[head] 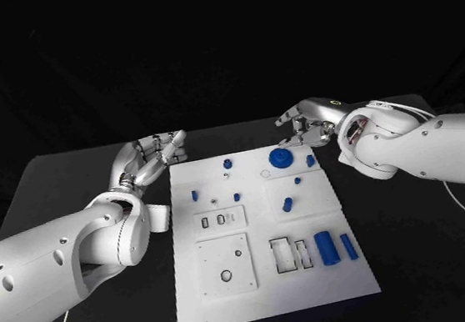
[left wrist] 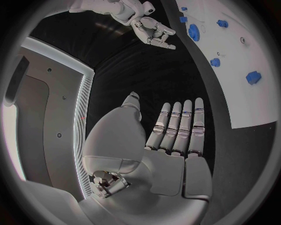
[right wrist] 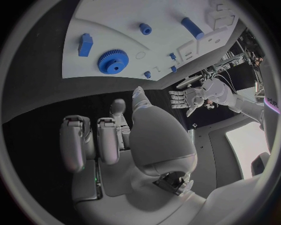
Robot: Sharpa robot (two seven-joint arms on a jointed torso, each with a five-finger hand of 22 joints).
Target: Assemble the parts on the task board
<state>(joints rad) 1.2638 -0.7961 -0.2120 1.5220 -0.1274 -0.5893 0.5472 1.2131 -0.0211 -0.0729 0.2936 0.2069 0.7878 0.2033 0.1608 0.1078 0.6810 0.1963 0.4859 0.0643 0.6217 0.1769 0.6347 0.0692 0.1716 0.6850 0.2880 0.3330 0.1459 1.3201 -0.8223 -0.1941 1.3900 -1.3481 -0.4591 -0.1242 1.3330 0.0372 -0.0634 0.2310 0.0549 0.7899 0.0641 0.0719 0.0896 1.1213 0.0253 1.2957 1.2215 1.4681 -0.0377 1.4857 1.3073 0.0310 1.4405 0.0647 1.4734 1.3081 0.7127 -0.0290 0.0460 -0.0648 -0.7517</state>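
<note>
The work looks barely begun — the blue parts (head: 325,248) lie loose across the task board (head: 270,290) mid-bench, while the left robot hand (head: 153,154) and right robot hand (head: 309,122) hover beyond its far corners, fingers apart, holding nothing
</note>
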